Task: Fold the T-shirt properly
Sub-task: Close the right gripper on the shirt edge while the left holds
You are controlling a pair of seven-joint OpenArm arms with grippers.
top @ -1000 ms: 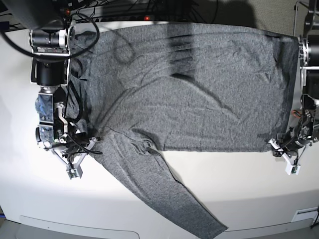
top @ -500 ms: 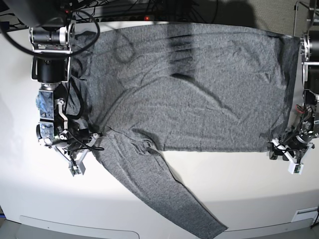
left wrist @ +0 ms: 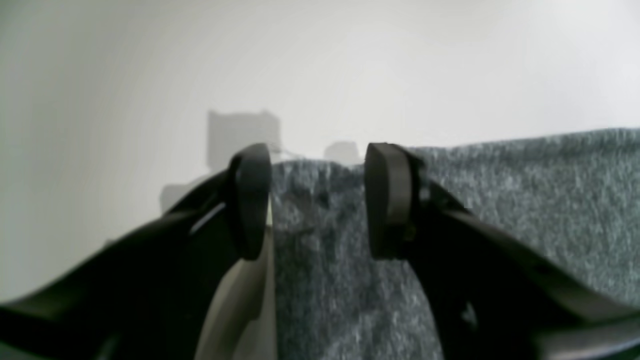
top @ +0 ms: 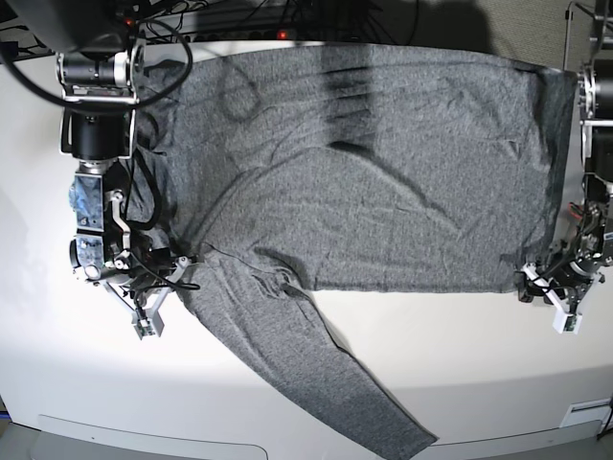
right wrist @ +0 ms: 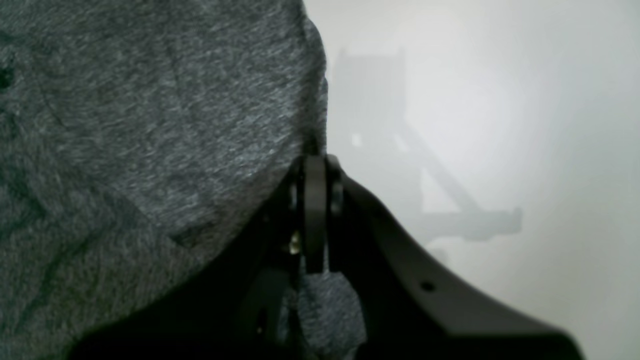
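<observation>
The heather-grey T-shirt (top: 364,172) lies spread flat across the white table (top: 460,364), with one long sleeve (top: 316,383) running toward the front edge. My right gripper (top: 180,268), at the shirt's left edge near the sleeve's root, is shut on the cloth; its wrist view shows the jaws (right wrist: 315,200) pressed together on the shirt's edge (right wrist: 150,125). My left gripper (top: 529,281) is at the shirt's near right corner. In its wrist view it (left wrist: 317,200) is open, one finger on each side of a strip of grey cloth (left wrist: 525,200).
Cables and a power strip (top: 278,24) run along the table's back edge. The arm columns stand at the left (top: 96,96) and right (top: 599,105) edges. The sleeve's cuff (top: 407,443) reaches the table's front edge.
Both grippers have shifted slightly at the shirt's edges, the right-hand one in the base view moving a little up. The shirt itself lies almost as before.
</observation>
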